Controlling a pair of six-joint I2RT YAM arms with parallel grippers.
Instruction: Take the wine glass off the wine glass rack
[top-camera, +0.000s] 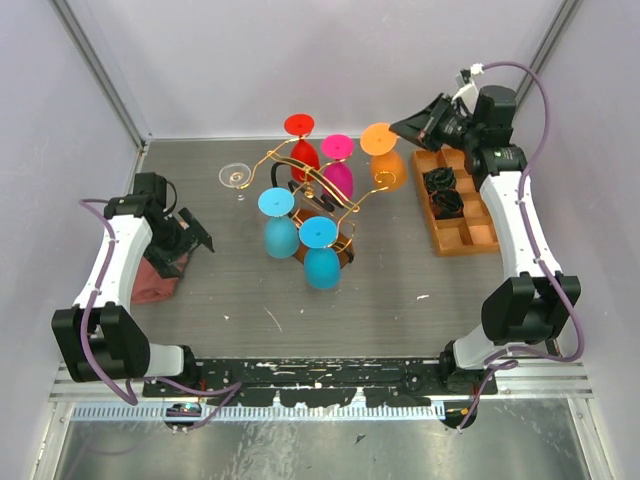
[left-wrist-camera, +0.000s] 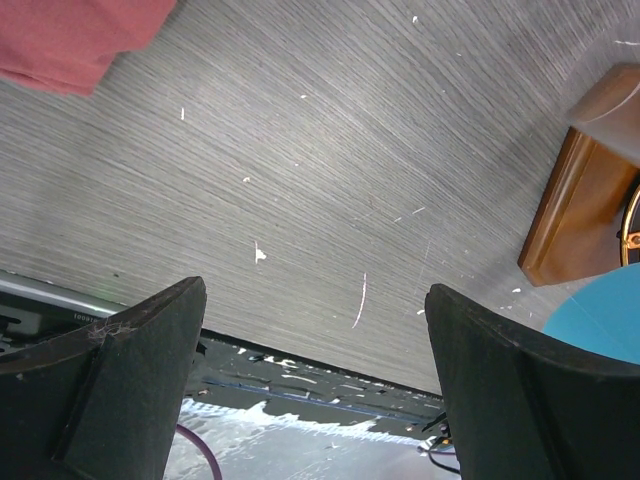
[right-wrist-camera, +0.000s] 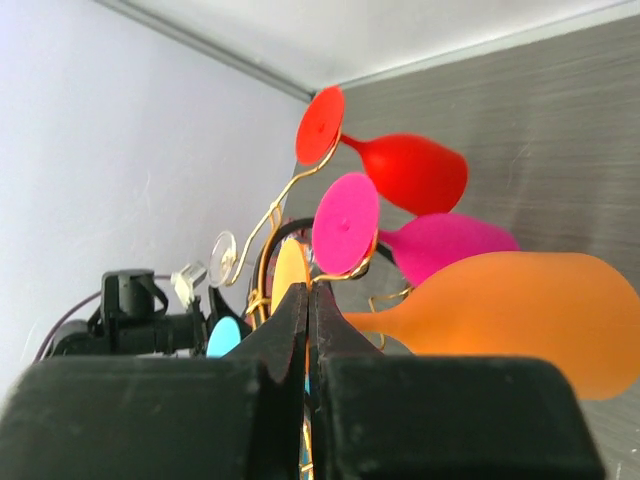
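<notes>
— Spotting the wine glass rack (top-camera: 312, 192) standing mid-table (top-camera: 400, 290) on its wooden base. Counting four coloured glasses hanging bowl-down from the gold scrolls: a red wine glass (top-camera: 300, 140) and a magenta wine glass (top-camera: 338, 172) along the back, two blue wine glasses (top-camera: 281, 226) at the front.

— Also noting a clear glass (top-camera: 236, 177) hanging from the wire at the rack's back left side.

— Finding the left gripper (top-camera: 195, 236) hovering near the left edge beside a red cloth (top-camera: 155, 282), well apart from the rack. Seeing its jaws spread wide, holding nothing.

— Catching the right gripper (top-camera: 405, 125) raised at the back right, over the far end of the orange tray (top-camera: 470, 240). Seeing its jaws closed on the foot of the orange wine glass, holding it off the rack.
</notes>
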